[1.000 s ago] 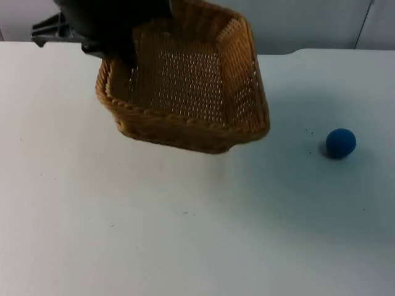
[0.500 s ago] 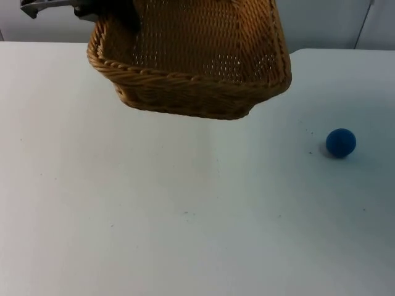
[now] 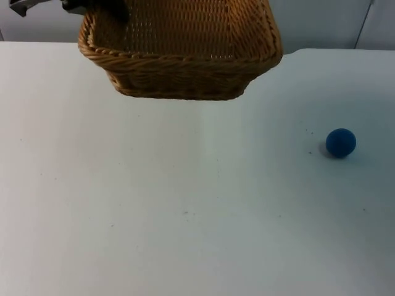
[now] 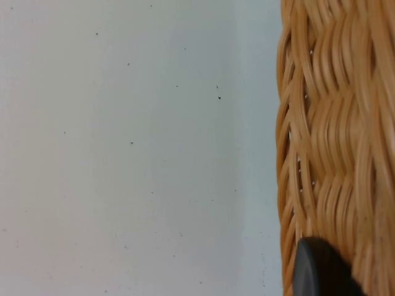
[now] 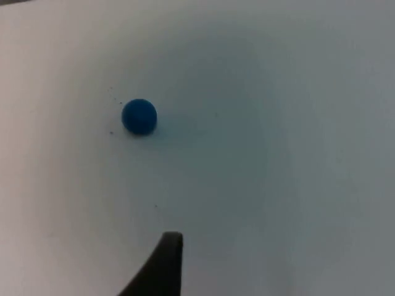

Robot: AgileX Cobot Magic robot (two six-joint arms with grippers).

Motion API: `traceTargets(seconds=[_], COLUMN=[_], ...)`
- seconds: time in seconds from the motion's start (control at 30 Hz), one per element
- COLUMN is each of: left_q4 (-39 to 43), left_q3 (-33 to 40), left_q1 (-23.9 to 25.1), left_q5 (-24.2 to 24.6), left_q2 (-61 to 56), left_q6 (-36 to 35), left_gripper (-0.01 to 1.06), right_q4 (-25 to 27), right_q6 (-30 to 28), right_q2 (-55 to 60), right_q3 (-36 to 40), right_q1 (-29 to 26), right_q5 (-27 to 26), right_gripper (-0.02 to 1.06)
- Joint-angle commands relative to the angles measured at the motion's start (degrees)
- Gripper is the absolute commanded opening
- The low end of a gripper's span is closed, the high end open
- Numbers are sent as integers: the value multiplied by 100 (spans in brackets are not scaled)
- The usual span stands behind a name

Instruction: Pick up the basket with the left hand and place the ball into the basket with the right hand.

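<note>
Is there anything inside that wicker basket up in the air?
The basket looks empty as far as its woven inside shows; the near wall hides part of the floor. The blue ball lies on the table.

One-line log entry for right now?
left gripper: holding basket aloft | right gripper: above table, moving | ball: on table, not in basket

basket (image 3: 185,68) far rim cut off by the frame edge (top view), left claw (image 3: 114,11) mostly out of frame
</note>
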Motion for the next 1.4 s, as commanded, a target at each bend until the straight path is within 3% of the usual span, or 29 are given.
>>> traceTargets(seconds=[0.0,0.37,0.53,0.73,0.9,1.37], left_q4=[-316,-326,-326,-326,-326,-316], left_q3=[0,0,0,0,0,0], left_q1=[5,5,5,5,5,5], left_q5=[-128,-251,-339,-284,-256,-342], left_q2=[-102,-102,-102,10,148,281], left_q6=[-27,-27,-27,-49,-49,-49], left_gripper=[0,0,0,0,0,0], right_q4=[-20,73,330,330,330,372], right_q6=[66,-130,-386,-359,-289,-431], right_q2=[513,3815,5354,6504,7763,8880], right_q3=[-183,-1370,-1845,-2475,-3236,-3458], right_q1=[80,148,608,911,911,923], right_q5=[-432,-1928,-2639,-2767,-2489,-2577], right_gripper=[105,105,105,105,105,105])
